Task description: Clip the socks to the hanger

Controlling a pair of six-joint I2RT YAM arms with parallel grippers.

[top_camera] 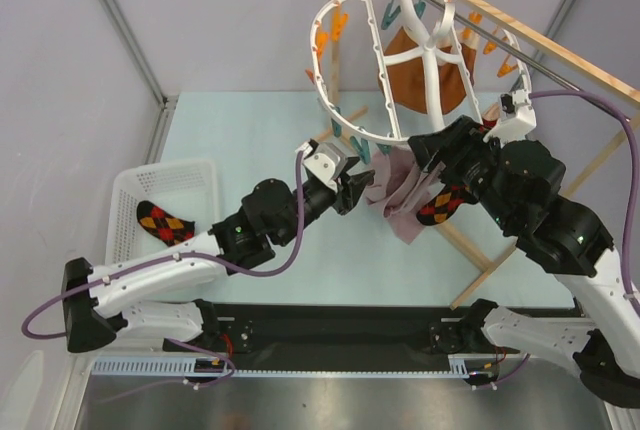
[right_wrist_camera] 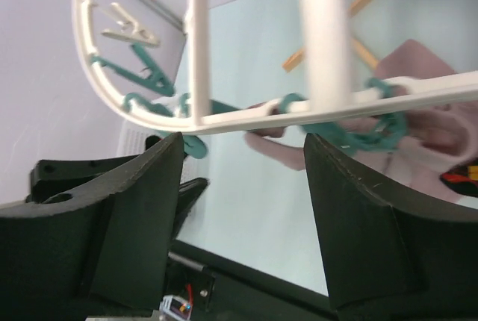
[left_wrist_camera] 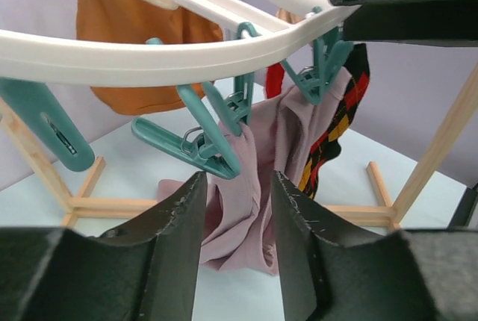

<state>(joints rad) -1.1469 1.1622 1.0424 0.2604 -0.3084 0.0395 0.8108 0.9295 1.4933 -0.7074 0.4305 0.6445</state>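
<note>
The white round hanger point(top_camera: 352, 122) hangs tilted from the wooden rack, with teal and orange clips on its rim. One argyle sock point(top_camera: 441, 204) hangs below the rim beside a mauve cloth, and shows in the left wrist view point(left_wrist_camera: 337, 128) under a teal clip point(left_wrist_camera: 320, 67). The other sock point(top_camera: 164, 222) lies in the white basket point(top_camera: 208, 172). My left gripper point(top_camera: 356, 188) is open and empty, just below a teal clip point(left_wrist_camera: 203, 142) in its wrist view, where its jaws point(left_wrist_camera: 237, 181) frame the mauve cloth. My right gripper point(top_camera: 438, 150) is open and empty, right under the hanger rim point(right_wrist_camera: 246, 119).
An orange-brown garment point(top_camera: 425, 65) hangs inside the ring. The mauve cloth point(top_camera: 397, 195) hangs between the two grippers. Wooden rack poles point(top_camera: 560, 55) cross the back right, and its feet point(top_camera: 480, 265) lie on the table. The right arm's body sits beside the rack.
</note>
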